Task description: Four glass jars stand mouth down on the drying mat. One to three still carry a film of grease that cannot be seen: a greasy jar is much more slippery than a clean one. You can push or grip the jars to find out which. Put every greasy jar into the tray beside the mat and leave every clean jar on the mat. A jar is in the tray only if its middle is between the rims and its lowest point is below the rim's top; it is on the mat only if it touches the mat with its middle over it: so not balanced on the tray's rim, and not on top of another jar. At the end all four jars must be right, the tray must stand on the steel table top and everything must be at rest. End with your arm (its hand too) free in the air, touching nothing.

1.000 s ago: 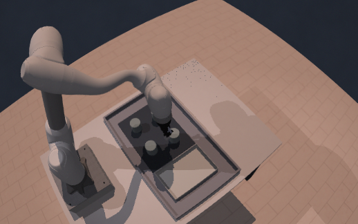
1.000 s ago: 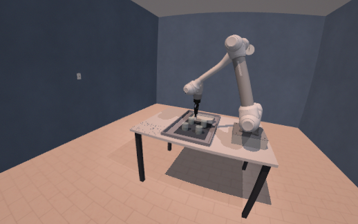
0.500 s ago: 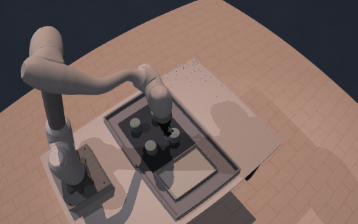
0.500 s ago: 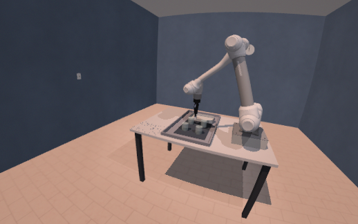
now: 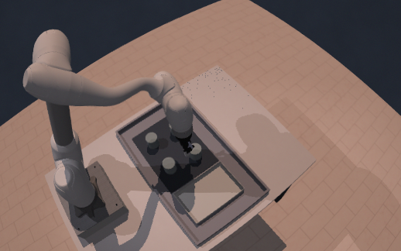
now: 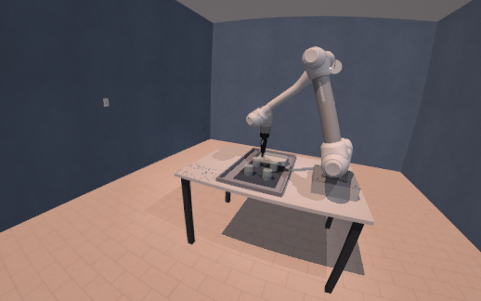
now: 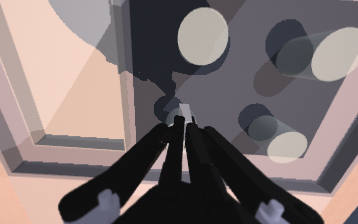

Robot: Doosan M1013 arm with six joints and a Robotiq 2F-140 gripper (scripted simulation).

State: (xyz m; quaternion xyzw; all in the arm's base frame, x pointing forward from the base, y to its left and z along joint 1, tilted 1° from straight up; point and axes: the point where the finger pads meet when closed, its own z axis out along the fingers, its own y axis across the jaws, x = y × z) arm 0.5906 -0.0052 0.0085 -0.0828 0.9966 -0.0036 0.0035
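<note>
"Are the fingers (image 5: 189, 147) (image 6: 263, 155) holding a jar?"

"No, they're clenched on nothing. The closest jar (image 5: 195, 150) (image 6: 256, 162) (image 7: 173, 118) stands just beside them, to their right from above. Touching? I can't tell."

"And where's that jar?"

"Mouth down on the mat (image 5: 178, 153) (image 6: 255, 180) (image 7: 240, 90), near the tray (image 5: 243, 190) (image 7: 82, 142). From above, two others stand left of the fingers."

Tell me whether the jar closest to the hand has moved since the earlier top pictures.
No, the jar shows no visible shift against the tray.
</note>
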